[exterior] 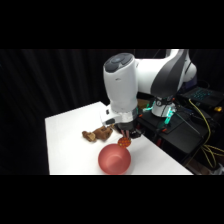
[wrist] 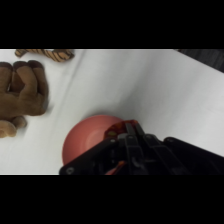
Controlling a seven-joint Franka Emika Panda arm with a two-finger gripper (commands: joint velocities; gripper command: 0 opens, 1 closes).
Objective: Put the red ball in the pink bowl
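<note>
Gripper (exterior: pixel 127 139): closed on the red ball (exterior: pixel 124 143), held at the far rim of the pink bowl (exterior: pixel 114 159), apparently just above it. In the wrist view the black linkage hid most of the ball. Brown plush toy (exterior: pixel 97 134): lay on the white table (exterior: pixel 65 145), near the bowl.

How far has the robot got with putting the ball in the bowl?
Done: the ball is off the table, held in the gripper. In hand: it hangs at the bowl's far rim. Left: release it into the bowl, which looks empty.
</note>
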